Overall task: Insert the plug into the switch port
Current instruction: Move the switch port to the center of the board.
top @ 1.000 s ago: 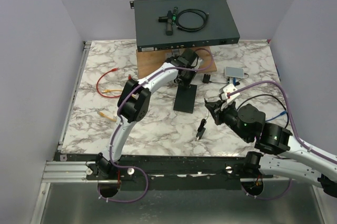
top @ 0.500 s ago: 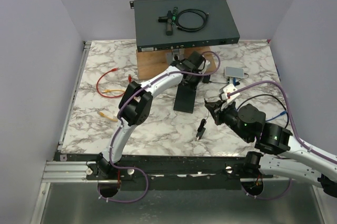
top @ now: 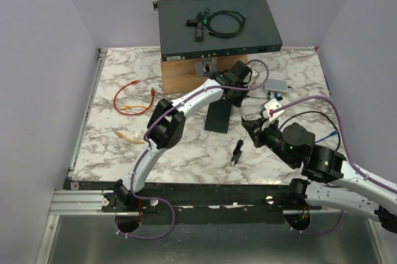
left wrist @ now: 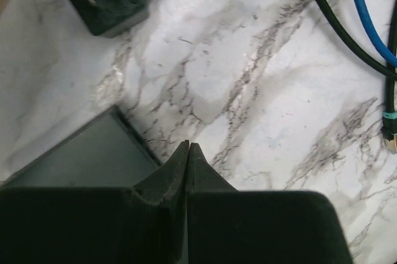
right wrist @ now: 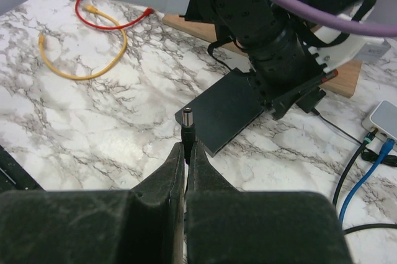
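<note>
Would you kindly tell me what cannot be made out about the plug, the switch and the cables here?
- Ports on the switch: top view, too small to tell apart or to see which are free.
- Lead behind the plug: right wrist view, hidden by the shut right end effector gripping it.
- Blue cable: left wrist view, both ends cut off by the frame edges.
</note>
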`<act>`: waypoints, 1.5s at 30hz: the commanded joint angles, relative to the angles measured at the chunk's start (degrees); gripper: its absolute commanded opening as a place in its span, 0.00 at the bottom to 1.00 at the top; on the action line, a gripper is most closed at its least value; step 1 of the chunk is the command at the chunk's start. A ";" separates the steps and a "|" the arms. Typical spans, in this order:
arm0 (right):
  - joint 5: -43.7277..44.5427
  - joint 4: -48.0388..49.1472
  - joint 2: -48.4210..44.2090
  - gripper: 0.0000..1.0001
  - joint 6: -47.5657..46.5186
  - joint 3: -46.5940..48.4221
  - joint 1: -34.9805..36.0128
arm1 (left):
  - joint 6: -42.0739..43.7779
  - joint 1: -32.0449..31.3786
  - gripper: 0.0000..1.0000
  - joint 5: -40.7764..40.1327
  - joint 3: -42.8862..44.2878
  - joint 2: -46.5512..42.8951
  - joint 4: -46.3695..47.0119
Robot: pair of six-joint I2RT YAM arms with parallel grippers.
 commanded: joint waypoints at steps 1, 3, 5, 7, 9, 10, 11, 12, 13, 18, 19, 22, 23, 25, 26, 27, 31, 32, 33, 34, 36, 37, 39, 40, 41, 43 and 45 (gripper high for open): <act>-1.00 0.53 -0.82 0.01 -0.10 -0.62 0.38 | -0.55 -1.91 0.00 1.41 1.00 1.64 -2.08; -1.05 0.53 -0.79 0.01 -0.15 -0.44 0.38 | -0.56 -1.88 0.00 0.60 0.68 1.51 -2.74; -1.19 0.53 -0.71 0.01 -0.15 -0.45 0.37 | -0.55 -1.92 0.00 -0.57 0.90 1.58 -4.39; -1.34 0.61 -0.79 0.01 -0.06 -0.46 0.38 | -0.51 -1.93 0.00 -0.56 3.11 2.68 -7.70; -1.46 0.67 -0.80 0.01 0.02 -0.41 0.38 | -0.56 -2.12 0.00 -0.13 4.64 3.36 -9.79; -1.50 0.66 -0.79 0.01 0.03 -0.42 0.40 | -0.75 -2.27 0.00 0.45 4.04 3.08 -9.86; -1.49 0.66 -0.84 0.01 0.03 -0.47 0.37 | -0.94 -2.46 0.00 0.36 3.04 2.56 -9.36; -1.53 0.62 -0.88 0.01 0.12 -0.46 0.38 | -1.03 -2.74 0.00 0.85 1.86 1.88 -8.84; -1.42 0.59 -0.99 0.01 0.17 -0.55 0.42 | -1.19 -2.91 0.00 1.67 1.29 1.61 -8.81; -1.42 0.61 -1.06 0.01 0.13 -0.54 0.42 | -2.47 -3.45 0.00 3.18 2.67 2.56 -11.83; -1.47 0.61 -1.05 0.01 0.14 -0.56 0.38 | -2.65 -3.48 0.00 3.19 3.34 2.97 -12.81; -1.51 0.64 -1.06 0.01 0.12 -0.53 0.41 | -2.93 -3.54 0.00 4.04 3.03 3.16 -13.03; -1.48 0.74 -1.01 0.01 0.03 -0.43 0.44 | -3.01 -3.56 0.00 4.45 3.08 3.28 -12.97; -1.52 0.77 -0.97 0.01 0.04 -0.45 0.45 | -3.34 -3.54 0.00 4.75 3.76 3.85 -13.59; -1.45 0.67 -0.96 0.01 0.03 -0.44 0.37 | -3.60 -3.50 0.00 4.61 3.99 4.03 -13.90; -1.46 0.61 -0.97 0.01 0.16 -0.49 0.38 | -3.75 -3.52 0.00 4.56 3.86 4.05 -13.99; -1.47 0.69 -1.17 0.01 0.17 -0.54 0.41 | -4.15 -3.41 0.00 5.74 2.07 3.69 -13.99; -1.47 0.65 -1.10 0.01 0.12 -0.52 0.43 | -4.07 -3.38 0.00 6.18 0.74 3.33 -13.63; -1.52 0.70 -1.10 0.01 0.12 -0.52 0.44 | -4.07 -3.29 0.00 6.25 -0.73 2.80 -12.98; -1.50 0.69 -1.12 0.01 0.13 -0.56 0.44 | -4.19 -3.28 0.00 6.06 -2.54 2.21 -12.08; -1.58 0.70 -1.01 0.01 0.10 -0.54 0.40 | -4.29 -2.95 0.00 6.06 -6.07 0.95 -10.55; -1.60 0.67 -0.98 0.01 0.03 -0.51 0.43 | -4.45 -2.76 0.00 5.91 -8.47 0.23 -9.70; -1.72 0.69 -0.78 0.01 0.02 -0.49 0.39 | -4.91 -2.17 0.00 5.40 -13.39 -2.22 -7.47; -1.68 0.70 -0.72 0.01 0.05 -0.43 0.42 | -5.23 -1.73 0.00 5.15 -15.93 -3.46 -5.85; -1.89 0.70 -0.71 0.01 0.00 -0.43 0.41 | -5.74 -1.32 0.00 4.92 -18.97 -4.87 -4.53; -2.01 0.78 -0.49 0.01 -0.05 -0.52 0.42 | -6.55 -0.18 0.00 5.01 -24.53 -7.58 -1.59; -1.91 0.79 -0.14 0.01 -0.12 -0.46 0.37 | -7.42 1.03 0.00 4.55 -30.24 -10.34 1.06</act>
